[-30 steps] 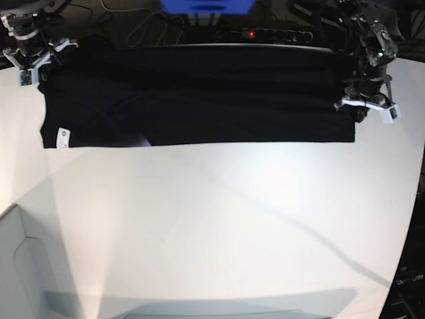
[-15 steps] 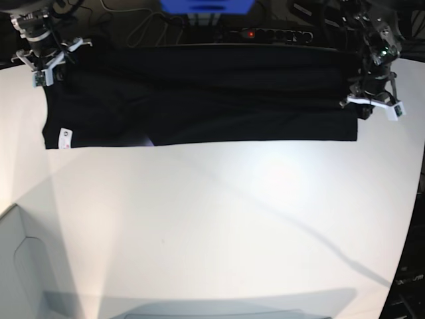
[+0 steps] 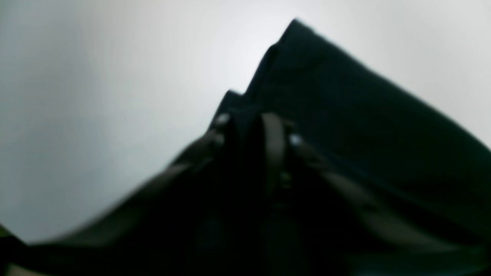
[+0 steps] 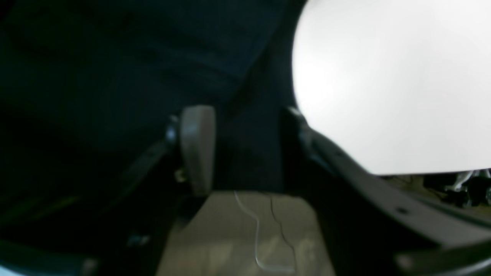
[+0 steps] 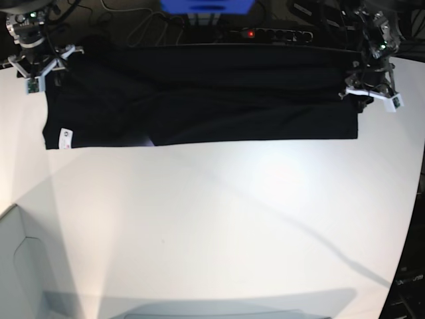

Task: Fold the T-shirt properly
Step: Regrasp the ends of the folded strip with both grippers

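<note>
The black T-shirt (image 5: 199,93) lies folded into a long band along the far edge of the white table (image 5: 219,226), its small white tag (image 5: 64,137) at the near left corner. My right gripper (image 5: 41,65) hovers over the shirt's far left corner. In the right wrist view this gripper (image 4: 245,115) stands open, with dark cloth (image 4: 115,69) below and nothing between the fingers. My left gripper (image 5: 369,93) sits at the shirt's right end. The blurred left wrist view shows this gripper (image 3: 282,130) slightly apart, and the shirt's corner (image 3: 345,99) lies flat beyond it.
A power strip (image 5: 265,33) with a red light, cables and a blue object (image 5: 206,5) sit behind the table's far edge. A pale grey bin (image 5: 20,266) stands at the near left. The table's curved right edge (image 5: 415,219) borders a dark floor.
Both grippers were shut at the shirt's ends and have opened. Only the left one has drawn back a little toward the far edge. The shirt lies as before.
</note>
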Available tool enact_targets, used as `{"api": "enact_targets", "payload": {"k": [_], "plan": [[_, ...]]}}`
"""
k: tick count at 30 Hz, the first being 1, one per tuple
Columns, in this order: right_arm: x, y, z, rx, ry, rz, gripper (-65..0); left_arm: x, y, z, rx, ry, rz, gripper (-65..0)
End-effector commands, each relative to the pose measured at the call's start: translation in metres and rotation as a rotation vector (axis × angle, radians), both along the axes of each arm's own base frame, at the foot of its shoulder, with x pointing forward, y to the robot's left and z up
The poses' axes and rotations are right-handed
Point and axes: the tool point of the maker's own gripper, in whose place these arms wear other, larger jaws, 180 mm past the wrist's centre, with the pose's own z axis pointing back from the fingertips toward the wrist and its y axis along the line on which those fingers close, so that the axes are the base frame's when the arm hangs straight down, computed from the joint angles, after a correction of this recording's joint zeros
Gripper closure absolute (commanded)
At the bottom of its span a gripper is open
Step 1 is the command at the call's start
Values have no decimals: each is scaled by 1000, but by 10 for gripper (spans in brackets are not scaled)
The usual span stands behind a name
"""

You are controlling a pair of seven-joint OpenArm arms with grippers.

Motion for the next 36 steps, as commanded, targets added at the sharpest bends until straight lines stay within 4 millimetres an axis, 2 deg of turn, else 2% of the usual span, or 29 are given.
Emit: {"api": "enact_targets", "payload": {"k": [1,4,8,13,16,18,21,26,32,36], "plan": [[1,-5,9,-18,-24,2,-320,2,4,9,24,-26,-3,-242],[2,-14,15,-34,-47,-34,-321,1,3,11,27,-28,-10,-341],[1,-13,14,-31,-44,-33,-321,-2,4,12,33,-24,-9,-436],[0,3,5,16,-37,-33,-321,2,6,24,56,-49,-14,-440],[5,21,-1,51,-30,11,-321,-1,11,36,83,-69,-2,-440],[6,36,-7,82,-21,39,-321,-1,12,35,83,-67,-2,-442],[11,54,-12,117,-16,82,-321,-6,14,25,66,-43,11,-443],[9,70,-39,191,32,100,-321,-19,17,-2,20,18,43,-443],[13,63,-58,178,75,92,-321,-21,0,-25,-26,64,8,-443],[16,59,-65,161,97,88,-321,-24,-2,-30,-39,79,10,-440]]}}
